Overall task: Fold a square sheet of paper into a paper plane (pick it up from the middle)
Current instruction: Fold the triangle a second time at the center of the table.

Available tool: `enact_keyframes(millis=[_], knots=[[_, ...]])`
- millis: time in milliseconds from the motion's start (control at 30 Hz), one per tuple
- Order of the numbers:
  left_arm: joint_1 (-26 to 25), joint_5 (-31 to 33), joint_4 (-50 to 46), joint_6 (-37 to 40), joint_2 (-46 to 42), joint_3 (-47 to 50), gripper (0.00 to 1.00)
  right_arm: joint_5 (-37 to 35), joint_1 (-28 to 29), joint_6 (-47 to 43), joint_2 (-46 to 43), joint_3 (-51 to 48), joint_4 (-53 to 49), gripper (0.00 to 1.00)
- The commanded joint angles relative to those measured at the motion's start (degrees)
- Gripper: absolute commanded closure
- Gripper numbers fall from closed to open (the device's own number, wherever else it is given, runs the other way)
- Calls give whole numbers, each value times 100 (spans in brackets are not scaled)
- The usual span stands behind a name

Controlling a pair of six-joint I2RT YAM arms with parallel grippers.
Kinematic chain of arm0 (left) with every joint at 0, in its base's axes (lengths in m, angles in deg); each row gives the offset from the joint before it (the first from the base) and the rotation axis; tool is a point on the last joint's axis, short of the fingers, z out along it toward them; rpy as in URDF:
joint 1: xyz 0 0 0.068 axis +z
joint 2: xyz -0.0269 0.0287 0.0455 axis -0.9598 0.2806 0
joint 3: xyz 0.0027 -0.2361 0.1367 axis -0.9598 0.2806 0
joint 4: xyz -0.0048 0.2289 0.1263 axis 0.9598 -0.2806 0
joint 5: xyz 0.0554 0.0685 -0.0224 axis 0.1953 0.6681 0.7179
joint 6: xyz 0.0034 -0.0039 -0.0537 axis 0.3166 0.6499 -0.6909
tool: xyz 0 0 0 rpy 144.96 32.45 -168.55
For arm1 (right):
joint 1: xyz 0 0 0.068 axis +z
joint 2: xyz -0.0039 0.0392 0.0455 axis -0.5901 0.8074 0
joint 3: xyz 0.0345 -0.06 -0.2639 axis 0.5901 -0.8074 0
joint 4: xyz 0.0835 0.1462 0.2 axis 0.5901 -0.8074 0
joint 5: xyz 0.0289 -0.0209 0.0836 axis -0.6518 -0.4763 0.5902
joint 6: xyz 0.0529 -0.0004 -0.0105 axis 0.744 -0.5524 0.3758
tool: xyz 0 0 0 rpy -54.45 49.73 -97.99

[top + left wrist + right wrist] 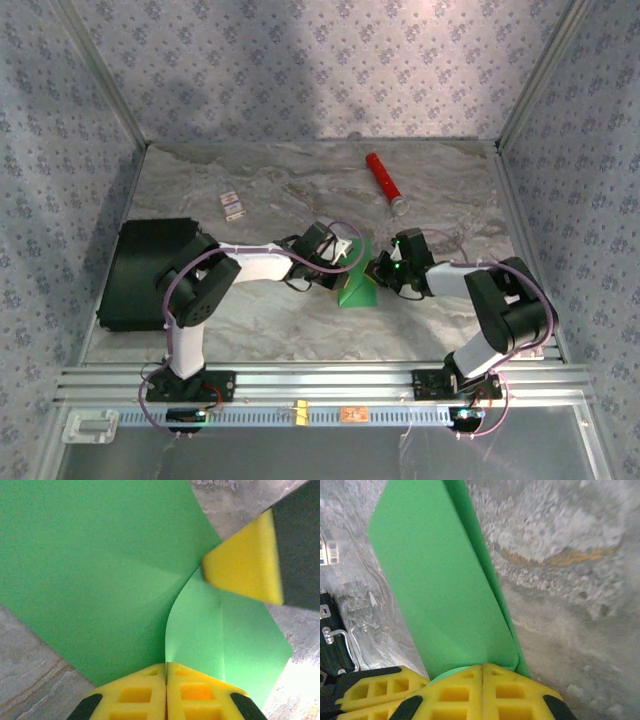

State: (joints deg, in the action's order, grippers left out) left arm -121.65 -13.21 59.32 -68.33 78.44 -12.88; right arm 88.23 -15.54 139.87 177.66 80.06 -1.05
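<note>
My left gripper (166, 672) has its yellow fingers pressed tight together on the near edge of the thin bright green square sheet of paper (100, 580), right where a curved fold runs into them. My right gripper (482, 672) is pinched shut on the same sheet from the right, where the paper is doubled over into a long flap that stands on edge. Seen from above, the sheet sits mid-table between my two grippers, partly folded and tented up off the grey marbled table (300, 330).

I judge this paper to be very light and limp. It will sag wherever I don't support it, take a crease for good, and tear if my arms pull apart. It probably slides easily on the smooth table too. The doubled layers beside a crease look like the stiffest place to hold it, with a flat, shallow pinch.

A black flat box (150, 270) lies to the left, and a red cylinder (383, 180) lies at the back, just right of centre, both well apart from the sheet.
</note>
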Motion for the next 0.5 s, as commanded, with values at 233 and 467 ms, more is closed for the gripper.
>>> enact_keyframes(millis=[233, 467], knots=[[26, 8, -434, 52, 182, 60, 93, -378, -112, -68, 301, -67, -254, 96], [38, 9, -454, 70, 169, 67, 93, -427, -381, 288, 132, -403, 330, 96]])
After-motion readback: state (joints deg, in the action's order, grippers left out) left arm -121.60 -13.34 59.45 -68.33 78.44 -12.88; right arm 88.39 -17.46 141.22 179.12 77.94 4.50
